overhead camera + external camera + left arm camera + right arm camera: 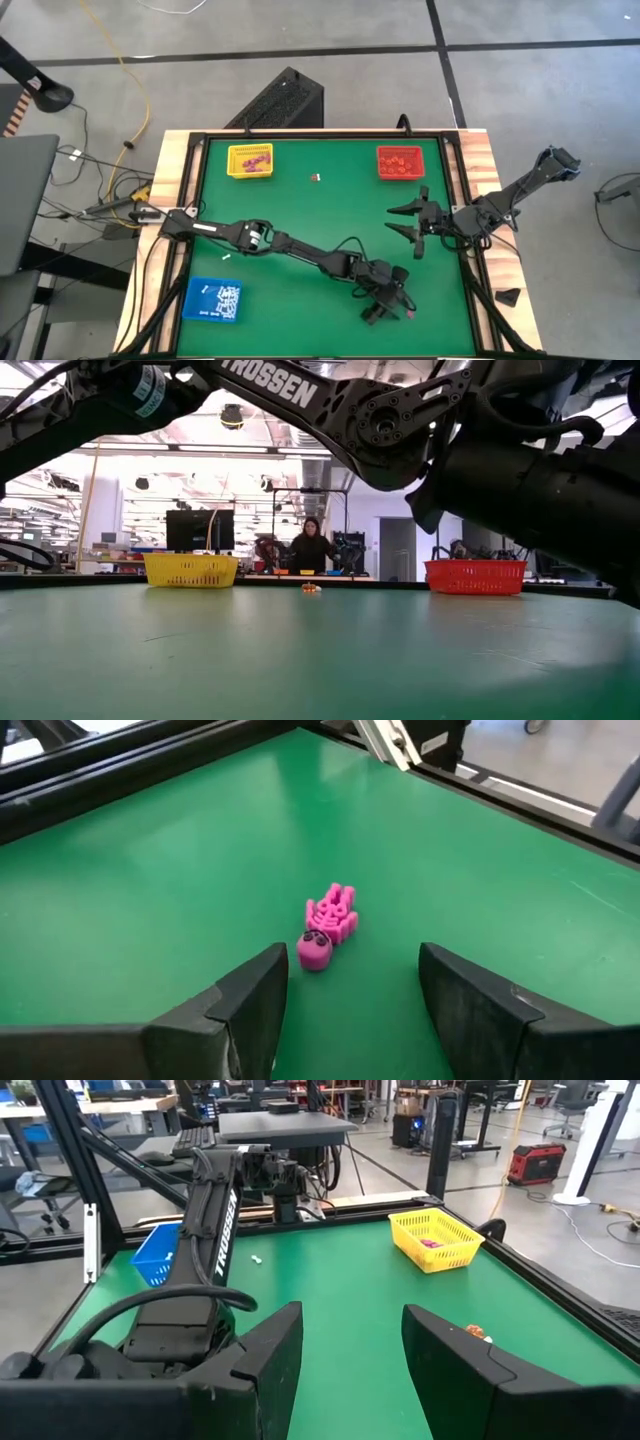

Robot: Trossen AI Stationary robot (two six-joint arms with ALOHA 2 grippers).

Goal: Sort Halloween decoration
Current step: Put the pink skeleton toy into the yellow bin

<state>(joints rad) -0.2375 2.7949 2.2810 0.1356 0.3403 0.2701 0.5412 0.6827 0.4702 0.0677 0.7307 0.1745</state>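
Left gripper (345,995) released, straddling pink skeleton (329,925) on bench (150,890); right gripper (410,225) released, near red tray (400,162).

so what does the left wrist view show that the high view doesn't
Only the left wrist view clearly shows the pink skeleton trinket lying on the mat between the open left pincer fingers, not touched. Only the high view shows the yellow tray, red tray, blue tray, the small trinket between the far trays, and the open right pincer waiting. Both show the green table.
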